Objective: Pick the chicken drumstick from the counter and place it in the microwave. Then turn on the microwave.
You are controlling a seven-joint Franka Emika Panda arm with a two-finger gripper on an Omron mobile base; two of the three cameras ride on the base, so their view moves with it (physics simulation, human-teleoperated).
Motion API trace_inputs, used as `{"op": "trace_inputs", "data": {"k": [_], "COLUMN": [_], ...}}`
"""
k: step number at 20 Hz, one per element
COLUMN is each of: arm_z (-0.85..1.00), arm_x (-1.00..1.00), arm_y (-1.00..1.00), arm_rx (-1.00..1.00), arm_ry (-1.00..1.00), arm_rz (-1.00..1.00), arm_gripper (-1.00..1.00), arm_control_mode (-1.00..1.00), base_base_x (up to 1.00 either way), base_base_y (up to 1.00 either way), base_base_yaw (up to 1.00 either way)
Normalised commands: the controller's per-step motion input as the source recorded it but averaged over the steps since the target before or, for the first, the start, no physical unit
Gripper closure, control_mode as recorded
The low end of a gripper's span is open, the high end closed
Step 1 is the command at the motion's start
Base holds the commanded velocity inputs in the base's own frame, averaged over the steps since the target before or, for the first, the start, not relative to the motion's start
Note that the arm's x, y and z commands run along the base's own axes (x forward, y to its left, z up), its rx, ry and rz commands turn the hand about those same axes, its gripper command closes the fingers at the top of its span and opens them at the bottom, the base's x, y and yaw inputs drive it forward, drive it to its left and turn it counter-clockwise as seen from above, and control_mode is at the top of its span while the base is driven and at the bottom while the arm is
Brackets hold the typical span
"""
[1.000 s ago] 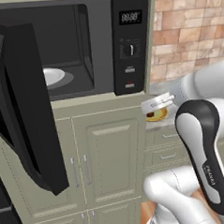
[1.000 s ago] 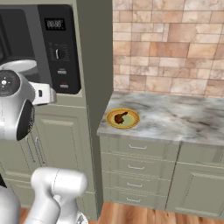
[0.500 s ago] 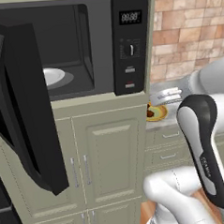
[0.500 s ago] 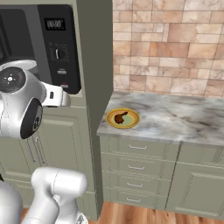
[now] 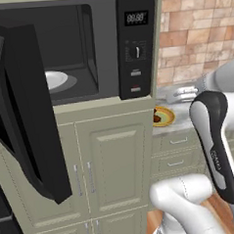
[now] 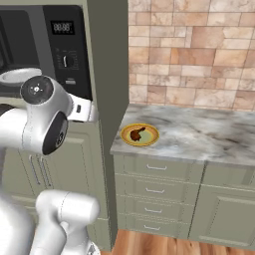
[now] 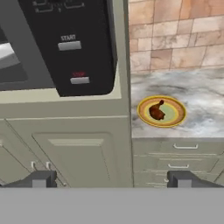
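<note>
The chicken drumstick (image 7: 156, 111) is lying on a round yellow-green plate (image 7: 175, 118) at the right centre of the hand view, its thin dark bone end pointing toward the upper right of the frame; the plate is sitting on the counter (image 7: 197, 94) near its left edge, just beside the tall beige cabinet column (image 7: 123, 65); in the right base view the same drumstick (image 6: 137, 133) is showing at the centre of the frame, on the plate (image 6: 149, 139). The gripper (image 7: 110, 179) is standing wide open with nothing between its 2 fingertips (image 7: 40, 178), which are rising at the bottom left and bottom right of the hand view, well apart from the drumstick. The microwave (image 5: 134, 49) is filling the upper left of the left base view; its door (image 5: 25, 105) is hanging open toward the camera, and the white turntable plate (image 5: 55, 79) is showing inside; the control panel (image 7: 70, 43) with START and STOP buttons is sitting at the upper left of the hand view.
</note>
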Motion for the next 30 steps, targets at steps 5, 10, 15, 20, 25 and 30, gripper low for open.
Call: {"op": "trace_inputs", "data": {"k": [5,10,15,20,25,30], "arm_z": [-0.04,-0.08,-0.13,-0.16,-0.16,-0.10], "arm_x": [0.30,0.30,0.29,0.34,0.37,0.38], "arm_y": [-0.45,-0.44,-0.40,-0.40,-0.35,-0.22], "arm_rx": [0.05,0.04,0.03,0.06,0.05,0.03], "arm_ry": [0.04,0.09,0.10,0.09,0.09,0.10], "arm_rz": [-0.05,-0.01,0.00,0.00,0.00,0.00], "arm_gripper": [-1.00,-1.00,-1.00,-1.00,-1.00,-1.00], "arm_control_mode": [-1.00,-1.00,-1.00,-1.00,-1.00,-1.00], "base_base_x": [0.00,0.00,0.00,0.00,0.00,0.00], "base_base_y": [0.00,0.00,0.00,0.00,0.00,0.00], "base_base_yaw": [0.00,0.00,0.00,0.00,0.00,0.00]}}
